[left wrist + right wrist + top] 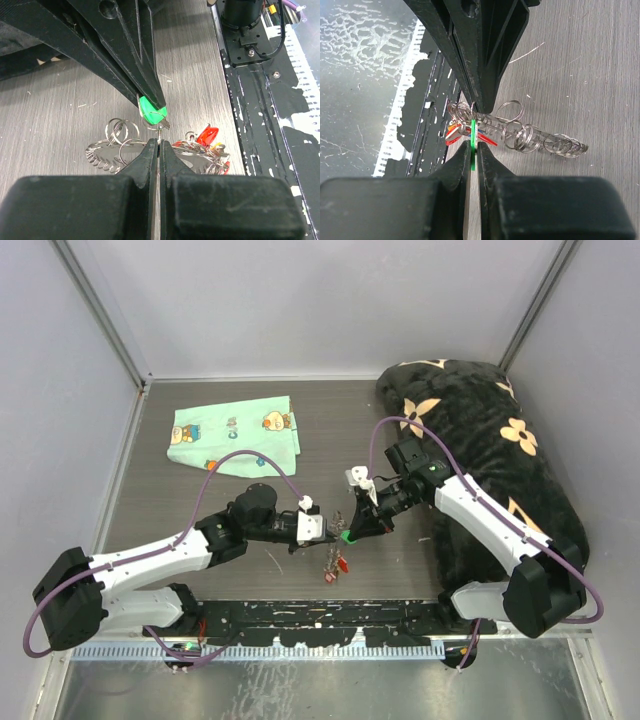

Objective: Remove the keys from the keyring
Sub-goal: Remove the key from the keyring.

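The keyring (102, 152) is a thin silver wire loop fringed with small metal pieces and hung with small split rings (120, 131). It hangs well above the table between my two grippers. My left gripper (159, 144) is shut on its thin wire. My right gripper (475, 150) is shut on the green key (472, 140), gripping its flat plastic head. That green key (150, 111) sits right above my left fingertips. More keys (207, 136) with red and orange heads bunch on the ring beside the jaws. From above, both grippers meet tip to tip over the dangling keys (335, 565).
A mint-green cartoon-print cloth (235, 435) lies at the back left. A large black flower-print blanket (490, 430) fills the right side, under my right arm. The black base rail (320, 620) runs along the near edge, in front of the keys.
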Robot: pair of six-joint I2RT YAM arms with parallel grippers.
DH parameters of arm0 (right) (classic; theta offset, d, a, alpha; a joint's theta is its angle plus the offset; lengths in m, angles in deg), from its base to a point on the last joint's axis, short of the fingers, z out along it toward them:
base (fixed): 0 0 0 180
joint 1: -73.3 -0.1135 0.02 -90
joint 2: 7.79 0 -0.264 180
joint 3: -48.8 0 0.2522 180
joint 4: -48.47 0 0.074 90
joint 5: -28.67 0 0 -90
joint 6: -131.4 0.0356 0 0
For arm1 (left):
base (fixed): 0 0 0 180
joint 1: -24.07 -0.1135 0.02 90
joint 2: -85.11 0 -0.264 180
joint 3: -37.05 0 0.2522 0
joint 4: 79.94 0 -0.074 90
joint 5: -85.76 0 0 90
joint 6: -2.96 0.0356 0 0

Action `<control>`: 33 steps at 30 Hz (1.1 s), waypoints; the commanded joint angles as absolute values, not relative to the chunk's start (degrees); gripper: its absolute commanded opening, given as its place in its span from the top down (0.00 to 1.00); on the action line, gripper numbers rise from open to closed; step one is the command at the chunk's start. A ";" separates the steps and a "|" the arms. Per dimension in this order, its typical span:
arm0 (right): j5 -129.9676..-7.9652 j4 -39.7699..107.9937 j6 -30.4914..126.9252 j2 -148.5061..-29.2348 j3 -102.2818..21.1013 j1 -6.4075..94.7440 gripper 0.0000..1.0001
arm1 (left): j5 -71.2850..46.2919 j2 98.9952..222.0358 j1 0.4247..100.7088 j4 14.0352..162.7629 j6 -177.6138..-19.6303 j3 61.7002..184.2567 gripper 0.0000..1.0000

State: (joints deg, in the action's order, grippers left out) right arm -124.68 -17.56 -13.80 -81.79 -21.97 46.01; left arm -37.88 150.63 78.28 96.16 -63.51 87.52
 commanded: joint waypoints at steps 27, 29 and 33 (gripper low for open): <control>-123.00 -10.84 -2.74 -81.72 -23.71 46.43 0.98 | -40.87 147.26 78.14 97.21 -62.92 89.86 1.00; -122.72 -10.99 -2.98 -81.64 -23.75 46.68 0.98 | -41.11 146.70 78.15 96.90 -62.93 89.79 1.00; -122.83 -11.26 -3.16 -81.83 -23.63 46.99 0.98 | -41.33 145.66 78.19 96.75 -63.18 89.41 1.00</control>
State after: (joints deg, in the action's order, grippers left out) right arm -123.54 -12.93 -3.20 -82.60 -21.97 46.23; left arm -38.61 148.59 78.02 94.94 -63.51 88.09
